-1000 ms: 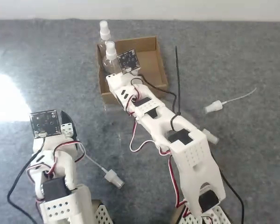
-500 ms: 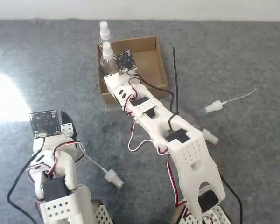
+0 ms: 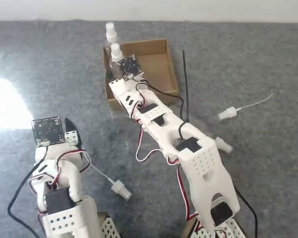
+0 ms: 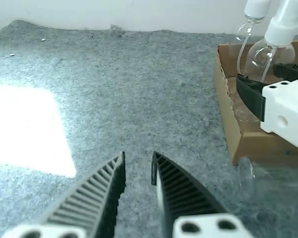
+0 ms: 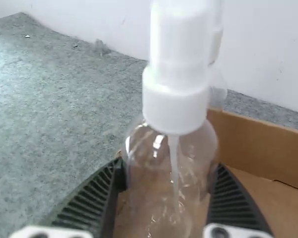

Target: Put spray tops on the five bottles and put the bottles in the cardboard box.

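Right gripper [image 5: 165, 173] releases clear capped plastic bottle [image 5: 171, 148] at brown cardboard box [image 3: 161, 69] far-left corner; second capped bottle [image 3: 111, 30] beside. Three white spray tops [image 3: 121, 189] loose; left gripper [image 4: 138, 156] parted, empty.

The right arm [image 3: 164, 124] stretches forward, right gripper [image 5: 166, 176] opening around a bottle [image 5: 188, 148], while the left gripper [image 4: 138, 166], tucked back, is barely parted.

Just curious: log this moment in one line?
right claw: releasing clear plastic spray-topped bottle | inside brown cardboard box | left claw: open

Grey felt mat [image 3: 248, 59], white wall [image 3: 188, 10] (glare patch [image 3: 5, 104] on the mat).
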### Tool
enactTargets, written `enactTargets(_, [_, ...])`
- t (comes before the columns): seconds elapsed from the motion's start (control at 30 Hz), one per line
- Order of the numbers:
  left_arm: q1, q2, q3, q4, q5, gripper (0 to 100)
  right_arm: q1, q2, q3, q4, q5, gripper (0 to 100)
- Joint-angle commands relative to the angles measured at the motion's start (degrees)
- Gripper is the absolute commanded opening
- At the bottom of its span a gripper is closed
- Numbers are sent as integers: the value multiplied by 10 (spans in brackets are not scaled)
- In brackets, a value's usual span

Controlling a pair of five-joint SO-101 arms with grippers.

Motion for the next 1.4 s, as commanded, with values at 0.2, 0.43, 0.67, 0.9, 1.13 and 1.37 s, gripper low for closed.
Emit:
enactTargets(0.2, [-3,-9,-22,-16,-5,80,-2,-16,-25,-7,11,206])
enactTargets(0.43, [-3,-9,-22,-16,-5,80,-8,-45,-25,82,8,297])
enactTargets(0.67, [-3,-9,-22,-16,-5,80,-12,-72,-26,130,-32,309])
enactTargets(0.9, [-3,-9,-22,-16,-5,80,-25,-77,-25,131,-33,299])
enactTargets(1.13, [-3,-9,-22,-16,-5,80,-25,-80,-27,131,-31,299])
enactTargets(1.37, [-3,-9,-22,-16,-5,80,-23,-126,3,132,-32,299])
